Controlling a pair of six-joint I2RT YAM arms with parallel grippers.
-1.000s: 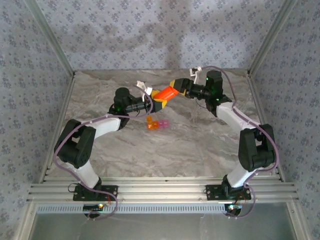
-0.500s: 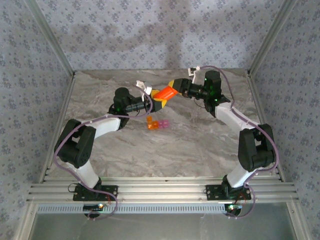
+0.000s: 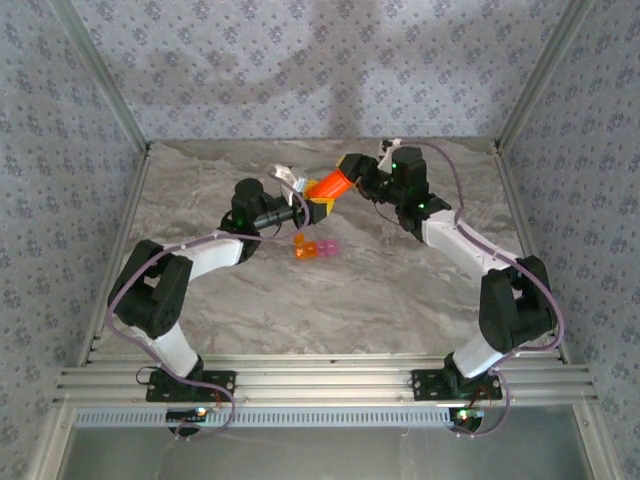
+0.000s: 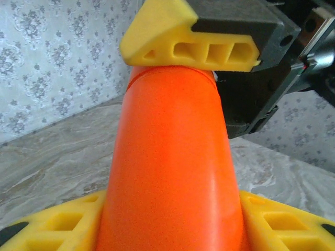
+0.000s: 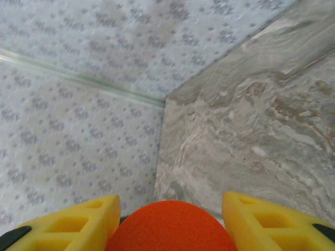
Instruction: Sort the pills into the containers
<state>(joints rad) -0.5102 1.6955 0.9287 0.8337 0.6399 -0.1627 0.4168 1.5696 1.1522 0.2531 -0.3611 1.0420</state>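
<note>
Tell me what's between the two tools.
The bottle, its base in the left tool and cap in the right tool, shown in the top view.

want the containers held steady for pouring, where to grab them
Probably from above, jaws across the narrow width of the containers at the seam between orange and pink: they sit low on the table, joined in a short row.

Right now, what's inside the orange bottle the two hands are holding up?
Nothing inside shows. The orange bottle looks opaque, its cap on, gripped between the left hand and the right hand. Any pills inside are hidden by its wall.
</note>
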